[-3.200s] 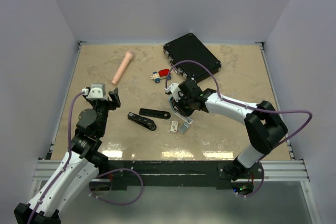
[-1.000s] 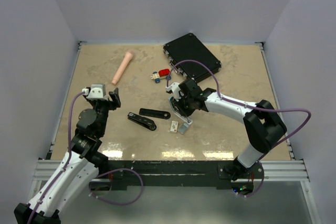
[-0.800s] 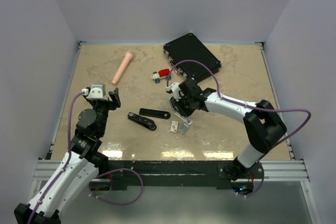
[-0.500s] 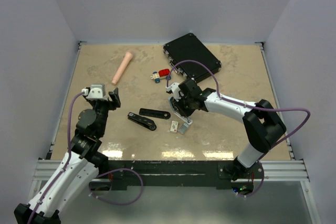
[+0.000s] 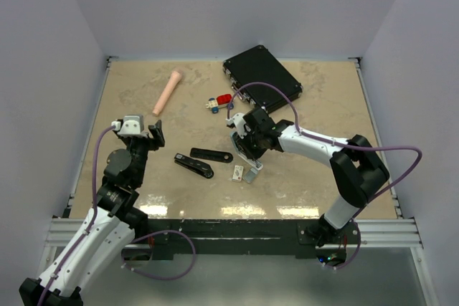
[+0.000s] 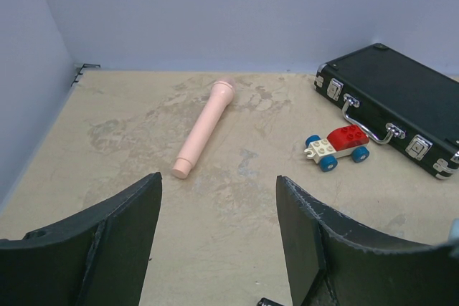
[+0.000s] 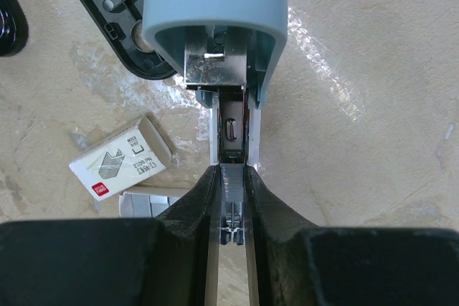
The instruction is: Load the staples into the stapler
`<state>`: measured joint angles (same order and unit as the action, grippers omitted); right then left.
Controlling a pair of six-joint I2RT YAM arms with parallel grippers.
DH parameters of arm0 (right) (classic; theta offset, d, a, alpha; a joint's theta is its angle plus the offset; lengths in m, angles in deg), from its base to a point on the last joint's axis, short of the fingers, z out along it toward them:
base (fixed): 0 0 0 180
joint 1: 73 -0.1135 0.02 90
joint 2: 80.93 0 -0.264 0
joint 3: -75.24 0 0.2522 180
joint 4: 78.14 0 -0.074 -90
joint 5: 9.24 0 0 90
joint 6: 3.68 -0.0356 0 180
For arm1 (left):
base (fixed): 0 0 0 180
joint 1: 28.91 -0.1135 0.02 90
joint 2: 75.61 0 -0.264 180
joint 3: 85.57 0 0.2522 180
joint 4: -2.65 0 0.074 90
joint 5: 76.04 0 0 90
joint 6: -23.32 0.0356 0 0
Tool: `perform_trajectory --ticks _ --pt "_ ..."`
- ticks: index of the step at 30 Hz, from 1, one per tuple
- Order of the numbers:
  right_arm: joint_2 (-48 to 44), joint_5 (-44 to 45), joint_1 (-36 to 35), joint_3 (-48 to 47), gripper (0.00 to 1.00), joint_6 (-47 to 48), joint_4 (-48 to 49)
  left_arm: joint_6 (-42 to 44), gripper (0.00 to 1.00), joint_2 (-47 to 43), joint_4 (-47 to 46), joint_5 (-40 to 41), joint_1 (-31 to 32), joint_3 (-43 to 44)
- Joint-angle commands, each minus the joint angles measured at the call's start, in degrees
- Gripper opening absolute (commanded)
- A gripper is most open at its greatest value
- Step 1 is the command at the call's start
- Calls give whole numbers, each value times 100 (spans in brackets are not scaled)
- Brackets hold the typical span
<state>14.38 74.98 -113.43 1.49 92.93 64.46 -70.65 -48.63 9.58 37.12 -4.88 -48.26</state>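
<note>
Staples, silvery-grey metal strip (image 7: 147, 204), lie between the fingertips of my right pincer (image 7: 231, 177), clamped on grey-blue stapler (image 7: 215, 5) rail; left pincer (image 6: 216, 185) open; I'd hold level.

The left arm (image 5: 93, 234) and the right arm (image 5: 315, 147) both wear white shells over their long links, with black joints between and a black wrist behind the hand. A purple cable (image 5: 401, 152) loops loosely along each. A pale grey camera block (image 5: 131, 125) sits just behind the left gripper (image 6: 219, 249), whose fingers (image 6: 118, 249) are broad, matte black, curved plates with finely ridged edges. The right gripper (image 7: 231, 177) is black too, tapering to narrow tips.
</note>
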Motion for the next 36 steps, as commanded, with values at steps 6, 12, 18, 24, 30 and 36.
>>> perform_trajectory --ticks 6,12,18,24,30,36 --pt "-21 -99 26 -356 27 -134 -238 -78 69 -35 -293 -4 -30 -35" --pt "-30 -55 17 -611 44 -169 -369 -87 70 -35 -301 -13 -39 -35" --pt "-47 129 26 -681 44 -397 -299 -87 70 -44 -293 -22 -39 -43" --pt "128 270 78 -672 40 -547 -352 -87 69 -62 -293 -13 -39 -35" --pt "322 341 114 -628 39 -608 -334 -95 69 -62 -293 -13 -39 -43" --pt "348 394 114 -567 39 -608 -422 -78 69 -70 -284 5 -39 -35"
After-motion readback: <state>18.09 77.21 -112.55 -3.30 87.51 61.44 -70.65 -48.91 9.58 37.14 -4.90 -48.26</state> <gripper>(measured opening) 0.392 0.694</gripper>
